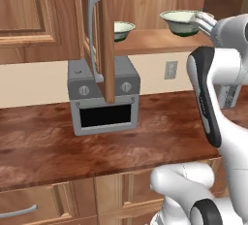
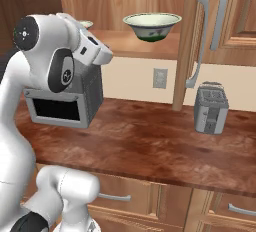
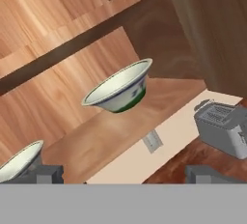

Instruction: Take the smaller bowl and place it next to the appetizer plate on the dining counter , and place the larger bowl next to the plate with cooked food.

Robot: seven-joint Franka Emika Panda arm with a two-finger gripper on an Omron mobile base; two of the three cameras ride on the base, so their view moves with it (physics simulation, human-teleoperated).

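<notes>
Left base view: two cream-and-green round bowls on the open wooden cupboard shelf [image 1: 145, 39] above the glossy reddish-brown desk [image 1: 97, 146]; smaller bowl [image 1: 123, 29] just right of the open cupboard door [image 1: 107, 40], larger bowl [image 1: 181, 22] further right, close behind the white arm's raised hand. Grey toaster oven [image 1: 103, 98] below on the desk, door shut, dark window, contents not visible. Right base view: larger bowl [image 2: 152, 25] upright on the shelf [image 2: 140, 46], apparently empty inside; a sliver of the smaller bowl [image 2: 86, 24] peeking past the wrist; silver toaster [image 2: 211, 107] on the desk, slots empty as far as visible. Hand view: fingers [image 3: 125, 175] spread wide with nothing between them, well short of the larger bowl; larger bowl [image 3: 119, 89] ahead at centre, smaller bowl [image 3: 19, 162] at the lower left edge beside one fingertip [image 3: 46, 174]. Judged from this: task barely begun, neither bowl lifted or touched, both placements on the dining counter left to do.
</notes>
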